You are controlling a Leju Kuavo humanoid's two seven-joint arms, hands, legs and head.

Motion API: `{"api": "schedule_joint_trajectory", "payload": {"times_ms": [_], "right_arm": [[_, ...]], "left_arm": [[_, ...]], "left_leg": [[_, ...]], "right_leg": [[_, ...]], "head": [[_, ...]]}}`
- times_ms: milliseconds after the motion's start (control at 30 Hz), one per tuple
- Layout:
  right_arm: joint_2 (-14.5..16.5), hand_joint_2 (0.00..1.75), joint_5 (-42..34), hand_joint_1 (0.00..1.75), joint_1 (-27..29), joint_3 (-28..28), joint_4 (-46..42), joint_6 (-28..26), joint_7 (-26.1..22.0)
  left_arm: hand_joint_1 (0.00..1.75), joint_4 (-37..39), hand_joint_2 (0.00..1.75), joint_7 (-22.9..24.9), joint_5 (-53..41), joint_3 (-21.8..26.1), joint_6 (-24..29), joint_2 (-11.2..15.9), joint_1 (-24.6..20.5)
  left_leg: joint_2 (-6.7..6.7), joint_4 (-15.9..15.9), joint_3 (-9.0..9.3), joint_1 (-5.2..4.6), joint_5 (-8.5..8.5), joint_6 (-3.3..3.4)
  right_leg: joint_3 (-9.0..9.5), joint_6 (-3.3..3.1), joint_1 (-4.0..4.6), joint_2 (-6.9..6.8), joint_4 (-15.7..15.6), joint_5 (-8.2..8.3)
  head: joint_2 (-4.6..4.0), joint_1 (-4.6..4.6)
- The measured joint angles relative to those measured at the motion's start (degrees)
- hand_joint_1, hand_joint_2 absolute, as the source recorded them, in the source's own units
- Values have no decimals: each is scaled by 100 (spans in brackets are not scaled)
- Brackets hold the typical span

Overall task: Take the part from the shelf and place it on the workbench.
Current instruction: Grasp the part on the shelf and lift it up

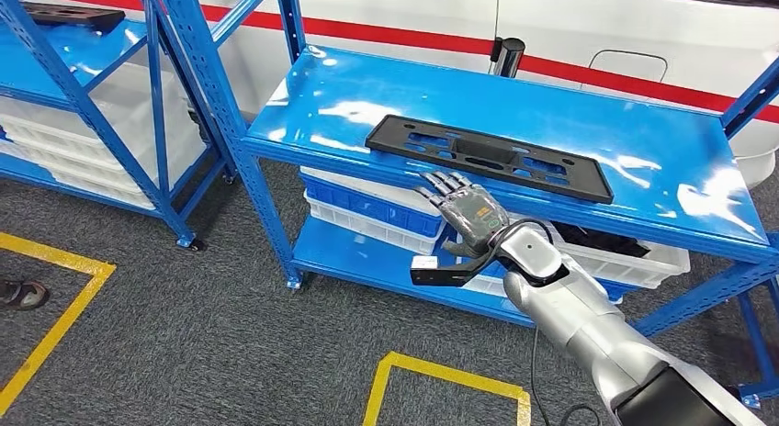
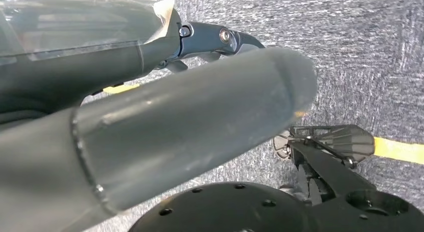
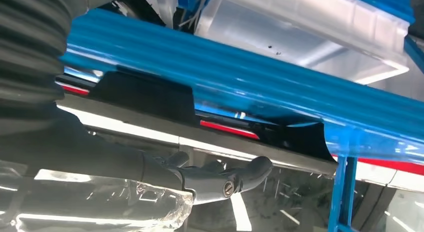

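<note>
Head view shows us the blue shelf [image 1: 643, 160] first, a steel rack with a glossy top deck, white bins [image 1: 367, 215] stacked on the level beneath, and grey carpet [image 1: 184, 343] marked with yellow tape in front. On the top deck lies the part [image 1: 487, 157], a long flat black plastic panel with cut-out slots, resting flat near the front edge and untouched.

We note the right hand [image 1: 464, 213] raised just below that front edge, fingers apart and extended upward, holding nothing. From the right wrist view the part's dark edge [image 3: 150, 94] sits above the shelf lip, close to the fingers [image 3: 240, 177] but apart from them. The left hand [image 2: 215, 39] hangs toward the carpet; we cannot tell from its close view whether its fingers are apart or together.

We judge the part light, stiff and smooth, likely to slide on the glossy deck. A hold across the near long edge, close to mid-length, should keep it balanced; an end grip risks tilting.
</note>
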Motion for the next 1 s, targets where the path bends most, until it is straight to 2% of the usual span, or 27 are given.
{"api": "schedule_joint_trajectory", "payload": {"times_ms": [33, 67, 100, 133, 167, 233, 267, 300, 367, 400, 433, 467, 500, 567, 600, 633, 700, 767, 800, 900, 933, 967, 1000], "right_arm": [[14, 175, 3, 0, -28, 7, 38, 0, 3], [27, 175, 3, 0, -57, 13, 76, -2, 5], [46, 175, 5, 0, -88, 21, 122, -6, 14], [71, 175, 10, 0, -120, 28, 171, -14, 32], [98, 175, 21, 0, -160, 37, 226, -24, 61], [169, 175, 59, 0, -269, 55, 354, -40, 160], [213, 175, 81, 0, -343, 63, 431, -41, 219], [265, 175, 101, 0, -425, 70, 518, -27, 281], [371, 175, 135, 0, -586, 84, 705, 46, 404], [416, 175, 151, 0, -650, 90, 802, 97, 472], [449, 175, 171, 0, -699, 96, 895, 138, 545], [473, 175, 188, 0, -738, 100, 981, 165, 626], [486, 175, 201, 0, -778, 102, 1063, 177, 717], [506, 175, 211, 0, -872, 102, 1215, 200, 896], [511, 175, 210, 0, -930, 98, 1293, 223, 978], [515, 175, 201, 0, -980, 87, 1361, 256, 1047], [510, 175, 167, 0, -1064, 44, 1472, 313, 1150], [491, 175, 127, 0, -1114, -26, 1538, 332, 1203], [480, 175, 114, 0, -1137, -60, 1570, 333, 1214], [459, 175, 92, 0, -1125, -131, 1676, 329, 1204], [455, 175, 90, 0, -1094, -148, 1703, 327, 1189], [449, 175, 87, 0, -1058, -165, 1724, 321, 1167], [445, 175, 80, 0, -1031, -183, 1740, 313, 1139]], "left_arm": [[0, 2, 0, 0, -2, 1, -1, -7, 4], [0, 4, 0, 0, -4, 2, -1, -13, 5], [0, 7, 0, 1, -4, 3, -2, -21, 0], [0, 10, 0, 2, -4, 4, -2, -27, -5], [0, 11, 0, 4, -6, 5, -2, -27, -8], [0, 7, 0, 9, -11, 11, 2, -16, -9], [0, 5, 0, 10, -15, 16, 7, -11, -8], [0, 4, 0, 10, -17, 20, 13, -7, -10], [0, 4, 0, 6, -25, 26, 23, -8, -12], [0, 4, 0, 3, -34, 27, 25, -8, -10], [0, 4, 0, 1, -49, 27, 26, -7, -7], [0, 4, 0, -1, -65, 26, 26, -4, -2], [0, 4, 0, -5, -85, 26, 25, -1, 2], [0, 5, 0, -23, -115, 26, 22, 11, 7], [0, 5, 0, -44, -126, 26, 21, 17, 5], [0, 6, 0, -71, -131, 27, 19, 22, 2], [0, 7, 0, -151, -115, 33, 11, 26, -2], [0, 6, 0, -253, -69, 56, 3, 22, -4], [0, 6, 0, -306, -38, 74, -3, 19, -8], [0, 7, 0, -445, 25, 130, -5, 9, -15], [0, 7, 0, -490, 36, 144, 5, 2, -13], [0, 7, 0, -536, 43, 157, 20, -6, -10], [0, 7, 0, -578, 50, 169, 40, -15, -6]], "left_leg": [[-10, -3, 48, -14, -41, -6], [-17, -4, 96, -30, -82, -21], [-23, -10, 128, -38, -120, -45], [-26, -4, 152, -44, -140, -73], [-28, 8, 174, -49, -151, -103], [-15, 123, 161, -46, -154, -152], [-6, 287, 78, -38, -166, -176], [4, 555, -80, -23, -207, -208], [16, 1227, -557, 20, -422, -286], [18, 1471, -783, 40, -542, -323], [25, 1559, -937, 55, -594, -349], [33, 1468, -994, 67, -524, -364], [43, 1190, -948, 74, -315, -362], [61, 448, -721, 67, 215, -318], [63, 177, -616, 53, 366, -282], [64, 41, -551, 36, 445, -247], [65, 1, -490, 12, 449, -188], [71, -55, -427, 28, 472, -135], [77, -90, -393, 44, 465, -103], [81, -117, -323, 56, 394, -41], [76, -116, -299, 57, 366, -38], [67, -116, -267, 60, 338, -42], [58, -115, -227, 64, 306, -53]], "right_leg": [[126, 7, 24, -1, -417, 256], [234, -17, 46, -4, -770, 446], [319, -70, 72, -6, -1002, 556], [366, -142, 92, -7, -1112, 609], [401, -219, 100, -5, -1129, 593], [519, -311, 53, 12, -1179, 620], [578, -346, 25, 18, -1194, 610], [629, -378, 2, 24, -1209, 586], [707, -433, 7, 31, -1214, 514], [746, -441, 9, 36, -1215, 471], [793, -438, 10, 39, -1214, 426], [850, -427, 10, 40, -1214, 379], [919, -413, 10, 39, -1214, 327], [1053, -371, 18, 40, -1219, 222], [1095, -341, 28, 44, -1220, 176], [1112, -307, 41, 48, -1222, 139], [1129, -235, 67, 55, -1235, 88], [1075, -184, 70, 47, -1118, 2], [951, -175, 68, 43, -904, -82], [213, -172, 39, 39, 238, -377], [8, -151, 28, 39, 510, -408], [-121, -115, 14, 39, 621, -368], [-145, -61, -5, 37, 521, -242]], "head": [[0, 5], [0, -2], [0, 2], [0, 4], [0, 6], [1, 8], [1, -4], [1, -16], [0, -31], [0, -32], [0, -33], [0, -34], [0, -33], [0, -29], [0, -25], [0, -24], [0, -21], [0, -16], [0, -13], [0, -6], [0, -6], [0, -5], [0, -2]]}}
